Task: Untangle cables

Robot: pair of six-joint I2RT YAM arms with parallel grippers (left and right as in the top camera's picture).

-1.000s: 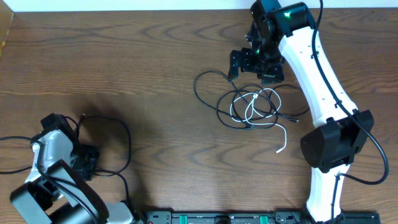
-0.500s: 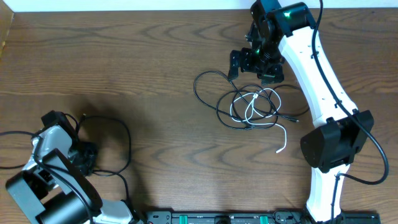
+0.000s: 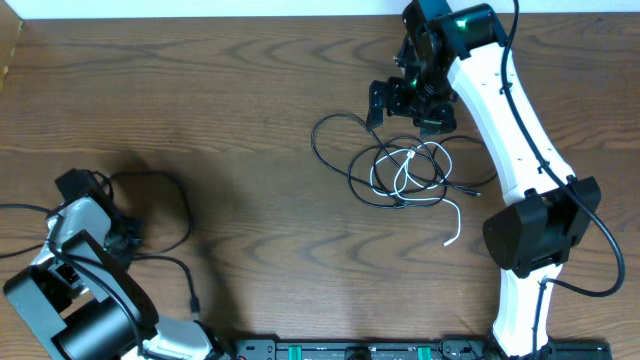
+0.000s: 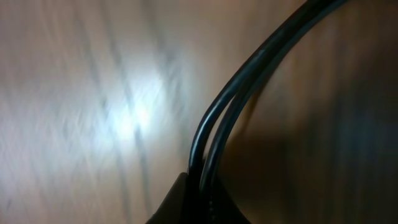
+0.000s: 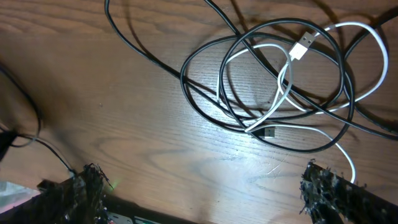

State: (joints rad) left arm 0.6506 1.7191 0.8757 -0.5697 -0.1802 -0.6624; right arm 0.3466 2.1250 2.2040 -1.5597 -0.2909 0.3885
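Cable tangle: right-centre of the table, black loops crossed with one white cable.
- White USB plug lies on top of the loops. A small black plug sits at the near edge of the knot. No marking on either is legible.
- Which black strand passes over which in the middle of the knot is hard to make out. One strand runs off the wrist view's right edge.

Right gripper: hangs just beyond the tangle's far side, above the wood. Its fingers are spread wide and hold nothing, and only their frayed dark tips show.

Separate black cable: far left, well apart from the tangle, curving in a loop out from the left gripper.
- Left wrist view is blurred and very close. Two black strands run side by side from a dark shape at the bottom edge.
- This gripper is closed on them; its fingers are hidden overhead by the arm.
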